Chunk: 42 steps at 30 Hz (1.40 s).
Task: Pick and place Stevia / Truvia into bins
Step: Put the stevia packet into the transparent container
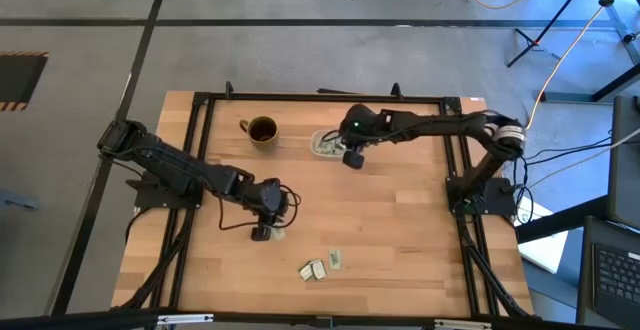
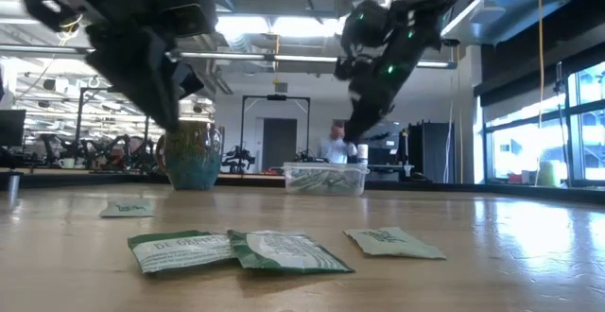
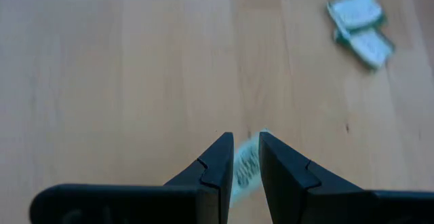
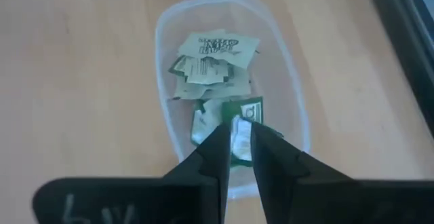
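My left gripper (image 1: 263,232) (image 3: 245,139) hovers above one pale green Stevia sachet (image 3: 244,171) (image 2: 126,208) that lies flat on the wooden table; its fingers stand a little apart and the sachet shows through the gap. My right gripper (image 1: 352,157) (image 4: 241,132) hangs over the clear plastic bin (image 4: 160,68) (image 2: 326,178) at the far middle, fingers slightly apart. Several sachets (image 4: 207,61) lie in the bin. A dark green sachet (image 4: 245,112) shows just under the right fingertips. Three more sachets (image 1: 313,269) (image 1: 337,259) lie near the table's front. My right gripper points down into the bin from above. The dark green sachet's pale end (image 4: 239,125) shows in the gap between the fingertips. I cannot tell whether the fingers touch it or it lies loose in the bin.
A brown mug (image 1: 262,130) (image 2: 192,156) stands left of the bin at the far side. A black frame (image 1: 200,150) runs around the table's edges. Bare wood lies between the two arms. A person shows far back in the room.
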Each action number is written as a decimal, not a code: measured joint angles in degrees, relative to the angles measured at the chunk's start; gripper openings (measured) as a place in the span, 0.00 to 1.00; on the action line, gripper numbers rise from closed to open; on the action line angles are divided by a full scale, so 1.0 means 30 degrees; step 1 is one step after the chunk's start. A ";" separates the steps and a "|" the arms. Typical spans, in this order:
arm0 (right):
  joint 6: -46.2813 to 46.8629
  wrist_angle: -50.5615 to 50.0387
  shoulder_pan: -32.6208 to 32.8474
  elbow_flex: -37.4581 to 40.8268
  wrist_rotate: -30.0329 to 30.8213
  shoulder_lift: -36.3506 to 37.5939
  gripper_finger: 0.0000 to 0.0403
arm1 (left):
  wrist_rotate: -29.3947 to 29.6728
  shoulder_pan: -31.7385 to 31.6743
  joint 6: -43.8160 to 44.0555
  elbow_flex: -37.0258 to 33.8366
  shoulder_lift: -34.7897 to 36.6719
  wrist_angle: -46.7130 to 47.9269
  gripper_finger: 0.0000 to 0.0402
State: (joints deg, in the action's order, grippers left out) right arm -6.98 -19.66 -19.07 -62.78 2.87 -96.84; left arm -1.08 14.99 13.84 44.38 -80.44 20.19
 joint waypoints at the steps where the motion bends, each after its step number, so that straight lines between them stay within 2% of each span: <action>1: 0.0292 -0.0342 0.0114 -0.0017 0.0002 0.0353 0.16 | 0.0000 0.0163 -0.0020 0.0000 0.0000 0.0308 0.16; 9: 0.2101 -0.1497 0.1792 0.1344 -0.0049 0.3148 0.16 | 0.1070 0.1679 -0.0027 0.0012 -0.0119 0.0775 0.13; 16: 0.2796 0.0453 0.2580 0.3396 -0.0034 0.4753 0.16 | 0.1392 0.2140 -0.0371 0.0015 -0.1935 0.0015 0.09; 24: 0.3212 0.0648 0.2566 0.3698 0.0002 0.4926 0.16 | 0.2033 0.2185 -0.0872 0.0013 -0.3736 -0.0591 0.10; 33: 0.3207 0.0633 0.2566 0.3698 0.0002 0.4926 0.16 | 0.1851 0.2226 -0.0880 0.0036 -0.4289 -0.0667 0.15; 42: 0.3197 0.0619 0.2566 0.3698 0.0002 0.4926 0.16 | 0.1945 0.2221 -0.0872 0.0048 -0.4317 -0.0486 0.05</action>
State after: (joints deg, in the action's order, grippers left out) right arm 2.61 -17.80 -11.38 -51.68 2.87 -82.06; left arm 4.75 21.65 11.22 44.52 -93.40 18.73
